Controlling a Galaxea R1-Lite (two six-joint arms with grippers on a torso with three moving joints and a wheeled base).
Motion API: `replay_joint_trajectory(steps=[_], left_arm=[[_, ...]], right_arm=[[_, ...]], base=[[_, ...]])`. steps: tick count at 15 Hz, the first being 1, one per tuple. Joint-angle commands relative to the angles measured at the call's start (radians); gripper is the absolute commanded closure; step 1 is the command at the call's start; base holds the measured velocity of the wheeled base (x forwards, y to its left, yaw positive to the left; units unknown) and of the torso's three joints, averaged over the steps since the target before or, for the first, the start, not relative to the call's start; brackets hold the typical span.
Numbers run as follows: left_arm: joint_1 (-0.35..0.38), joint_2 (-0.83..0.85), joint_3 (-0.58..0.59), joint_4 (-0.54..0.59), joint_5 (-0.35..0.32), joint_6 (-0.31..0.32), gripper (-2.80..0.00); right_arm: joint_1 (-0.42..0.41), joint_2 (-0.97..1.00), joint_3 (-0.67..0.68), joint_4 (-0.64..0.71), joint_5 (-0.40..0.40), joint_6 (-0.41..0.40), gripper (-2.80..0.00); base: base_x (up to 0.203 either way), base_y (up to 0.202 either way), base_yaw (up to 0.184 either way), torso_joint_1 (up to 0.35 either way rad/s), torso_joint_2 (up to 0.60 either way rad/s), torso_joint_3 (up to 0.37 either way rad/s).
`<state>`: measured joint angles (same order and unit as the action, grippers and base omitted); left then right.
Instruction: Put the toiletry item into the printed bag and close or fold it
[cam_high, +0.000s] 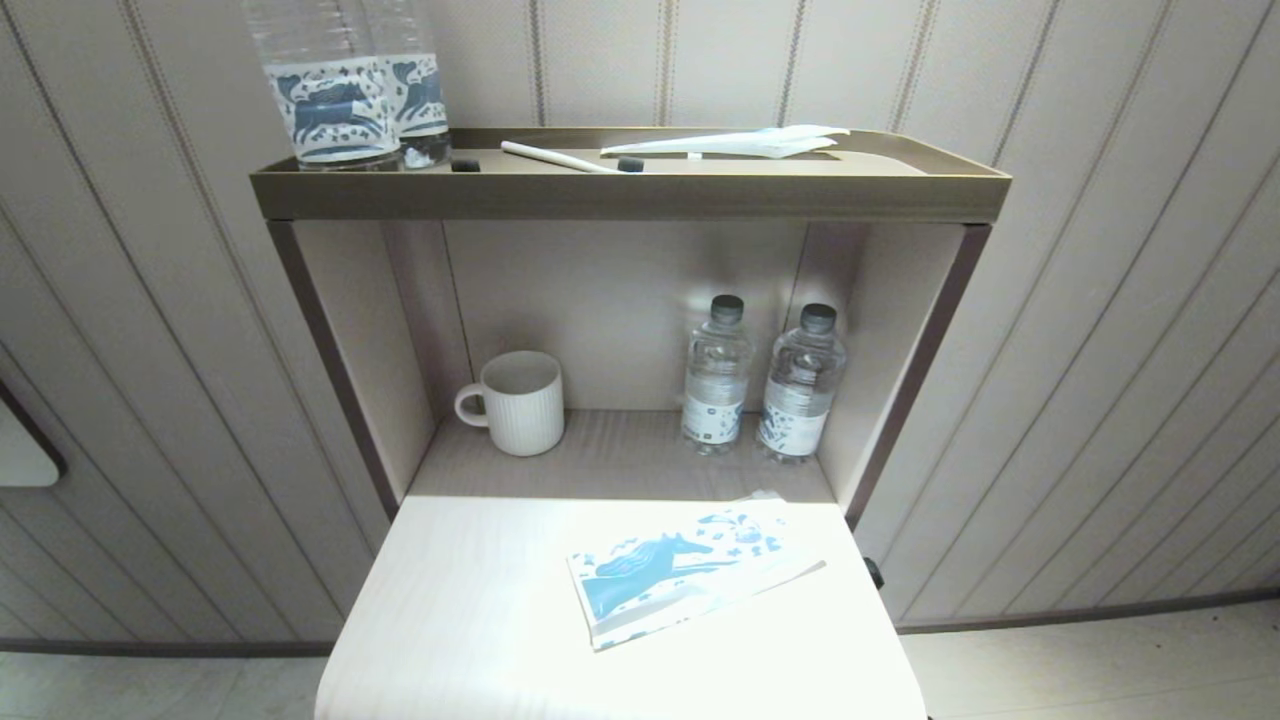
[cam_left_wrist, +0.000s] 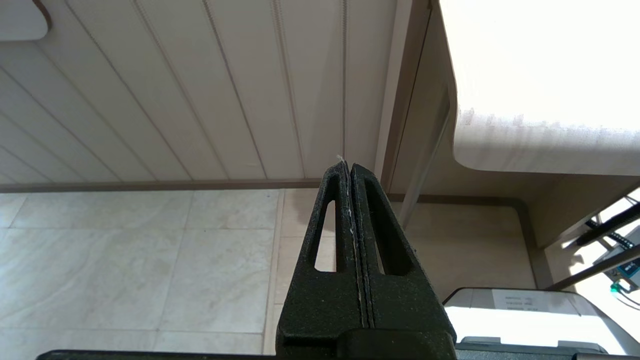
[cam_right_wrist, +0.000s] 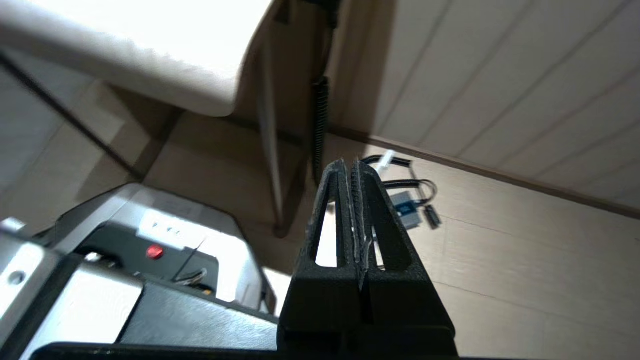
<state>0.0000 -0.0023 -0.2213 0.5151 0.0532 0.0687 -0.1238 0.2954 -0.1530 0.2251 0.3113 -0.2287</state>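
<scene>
Both grippers hang beside the table, fingers pressed together on nothing: left gripper (cam_left_wrist: 350, 167) over floor tiles, right gripper (cam_right_wrist: 350, 165) near floor cables. Only the head view shows the printed bag (cam_high: 690, 572), flat near the table's (cam_high: 460, 600) right edge.

Strong light from above washes the tabletop (cam_high: 470, 600) to a near-white glare, bleaching the printed bag (cam_high: 690, 575), while the shelf recess behind sits dimmer, with soft shadows beside the water bottles (cam_high: 717, 375). In both wrist views the tabletop's top face is blown out. The right wrist view is soft and smeared toward its edges.
</scene>
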Motion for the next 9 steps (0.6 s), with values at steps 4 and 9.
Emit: replay_joint_trajectory(steps=[4, 9], left_arm=[[0.000, 0.002, 0.002, 0.008, -0.010, -0.003, 0.00], [0.000, 0.002, 0.002, 0.008, -0.010, -0.004, 0.00]], right_arm=[[0.114, -0.162, 0.000, 0.007, -0.072, 0.101, 0.00], [0.122, -0.295, 0.088, -0.125, -0.304, 0.175, 0.00]], base=[[0.000, 0.000, 0.000, 0.000, 0.00, 0.000], [0.000, 0.000, 0.000, 0.000, 0.00, 0.000]])
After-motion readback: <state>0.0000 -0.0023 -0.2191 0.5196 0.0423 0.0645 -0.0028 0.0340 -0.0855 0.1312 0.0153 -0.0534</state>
